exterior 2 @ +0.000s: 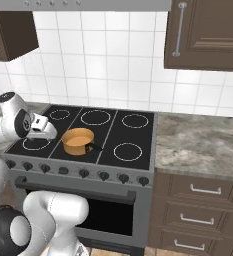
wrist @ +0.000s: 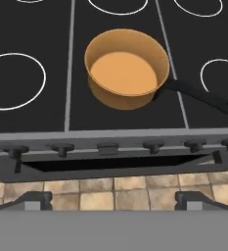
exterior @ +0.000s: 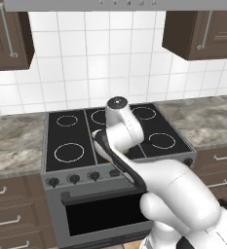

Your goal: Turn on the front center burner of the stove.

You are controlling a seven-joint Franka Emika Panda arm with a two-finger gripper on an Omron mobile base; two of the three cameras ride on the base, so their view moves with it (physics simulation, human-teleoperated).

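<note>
The claw (wrist: 113, 200) hangs wide open and empty over the floor, the stove (wrist: 110, 139) knob row just ahead, an orange pan (wrist: 126, 68) beyond.

The white arm rises from the base, bends at a dark elbow joint and reaches forward, its hand (wrist: 113, 198) tilted downward with both dark fingertips (wrist: 37, 199) spread wide apart, gripping nothing.
</note>
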